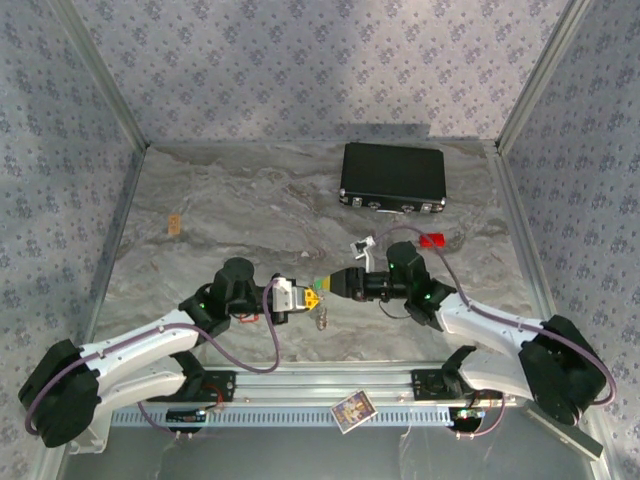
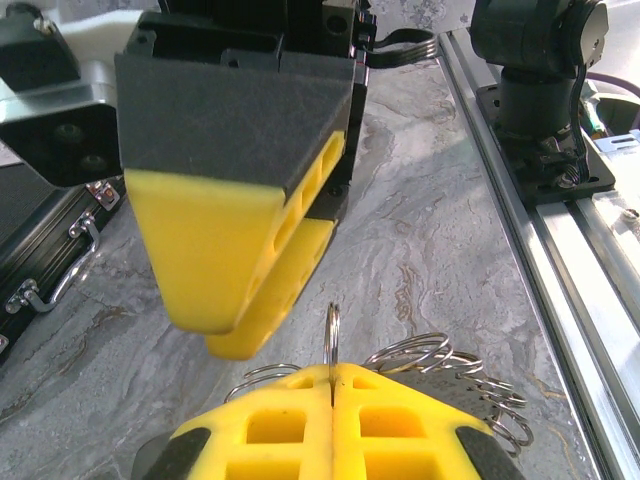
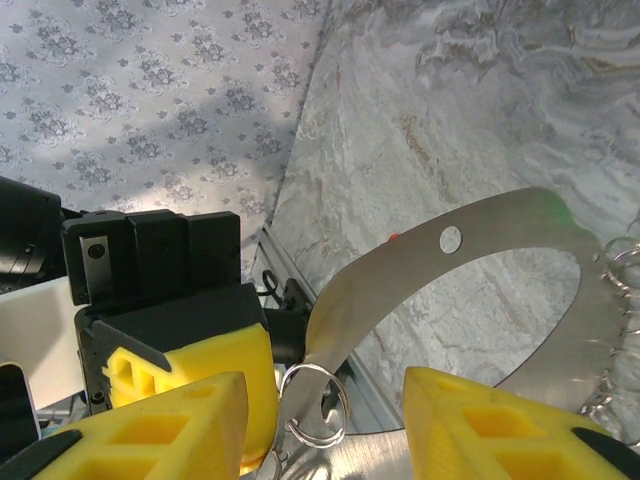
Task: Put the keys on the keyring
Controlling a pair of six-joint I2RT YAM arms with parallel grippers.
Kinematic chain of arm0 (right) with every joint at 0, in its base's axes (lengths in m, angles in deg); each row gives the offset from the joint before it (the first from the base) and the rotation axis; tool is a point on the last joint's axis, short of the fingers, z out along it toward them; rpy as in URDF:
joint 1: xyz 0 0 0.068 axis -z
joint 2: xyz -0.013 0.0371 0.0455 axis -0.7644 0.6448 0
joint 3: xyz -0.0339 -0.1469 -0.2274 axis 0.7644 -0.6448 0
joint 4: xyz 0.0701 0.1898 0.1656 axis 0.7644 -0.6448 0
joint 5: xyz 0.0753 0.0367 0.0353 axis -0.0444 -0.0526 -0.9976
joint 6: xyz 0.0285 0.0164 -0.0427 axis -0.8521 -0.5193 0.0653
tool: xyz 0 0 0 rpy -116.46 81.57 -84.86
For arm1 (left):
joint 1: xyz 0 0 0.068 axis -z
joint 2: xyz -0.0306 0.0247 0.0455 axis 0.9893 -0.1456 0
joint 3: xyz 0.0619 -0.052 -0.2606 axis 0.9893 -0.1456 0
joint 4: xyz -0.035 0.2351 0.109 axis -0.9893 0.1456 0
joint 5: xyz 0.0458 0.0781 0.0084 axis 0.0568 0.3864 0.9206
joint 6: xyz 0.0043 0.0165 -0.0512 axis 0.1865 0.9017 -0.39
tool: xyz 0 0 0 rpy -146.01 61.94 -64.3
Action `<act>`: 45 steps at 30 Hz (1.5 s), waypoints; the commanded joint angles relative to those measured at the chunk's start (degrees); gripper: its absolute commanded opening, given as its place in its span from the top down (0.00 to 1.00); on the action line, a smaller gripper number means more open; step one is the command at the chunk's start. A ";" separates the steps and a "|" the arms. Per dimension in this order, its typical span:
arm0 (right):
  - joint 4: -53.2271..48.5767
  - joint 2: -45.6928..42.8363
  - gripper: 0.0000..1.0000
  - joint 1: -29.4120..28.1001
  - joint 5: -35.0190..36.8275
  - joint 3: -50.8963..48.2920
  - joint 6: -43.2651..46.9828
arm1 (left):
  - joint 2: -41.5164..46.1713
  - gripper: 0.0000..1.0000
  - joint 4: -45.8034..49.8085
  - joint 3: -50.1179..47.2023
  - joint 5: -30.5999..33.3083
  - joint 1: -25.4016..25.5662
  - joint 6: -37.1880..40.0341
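The keyring (image 2: 332,335) stood edge-on over the near middle of the table (image 1: 250,200), pinched in the fully closed left gripper (image 2: 332,395), its other wire loops fanned behind, while the red key (image 1: 432,240) lay well apart near the black case (image 1: 392,178). The right gripper (image 3: 325,400) met it tip to tip, fingers partly spread around the ring and a flat curved metal piece (image 3: 420,250), seemingly clamping neither. The left should hold the ring upright while the right works slowly, since a sideways nudge would likely twist it loose.
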 commanded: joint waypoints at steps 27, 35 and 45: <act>11.61 4.27 0.75 -3.04 -4.72 -1.32 -6.47 | 1.92 1.00 -1.10 -0.22 -0.25 0.08 1.63; 9.21 3.57 0.82 -2.77 -4.31 -0.68 -5.27 | 1.81 1.00 -0.87 -0.14 -0.70 0.14 1.76; 7.90 5.07 0.67 -2.76 -4.08 0.56 -4.83 | 1.75 1.00 -0.31 -0.05 -0.96 0.23 2.21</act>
